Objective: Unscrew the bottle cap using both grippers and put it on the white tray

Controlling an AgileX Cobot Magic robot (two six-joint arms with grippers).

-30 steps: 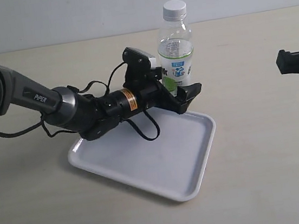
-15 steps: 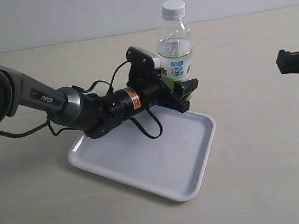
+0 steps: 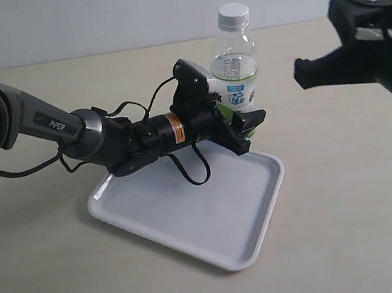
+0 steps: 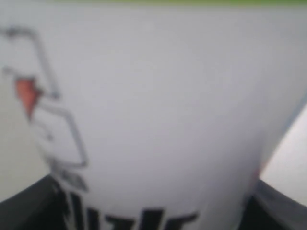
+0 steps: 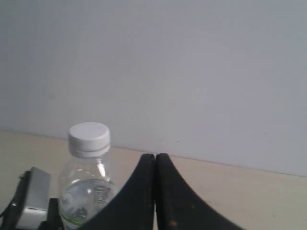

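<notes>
Surface: bare matte beige tabletop (image 3: 345, 192), its far edge meeting a plain pale grey wall (image 3: 94, 19); the white tray (image 3: 189, 208) lies skewed at mid-table, 1 corner toward the near edge. The bottle (image 3: 234, 59) stands upright just beyond the tray's far corner, toward the far edge, the bottle cap (image 3: 233, 15) seated on its neck; the left gripper (image 3: 241, 118) is clenched around its labelled lower body, base hidden by the fingers (image 3: 251, 129). The right gripper (image 5: 155, 163) hangs in the air toward the right edge, well apart from the bottle, its 2 fingers pressed together on nothing.
</notes>
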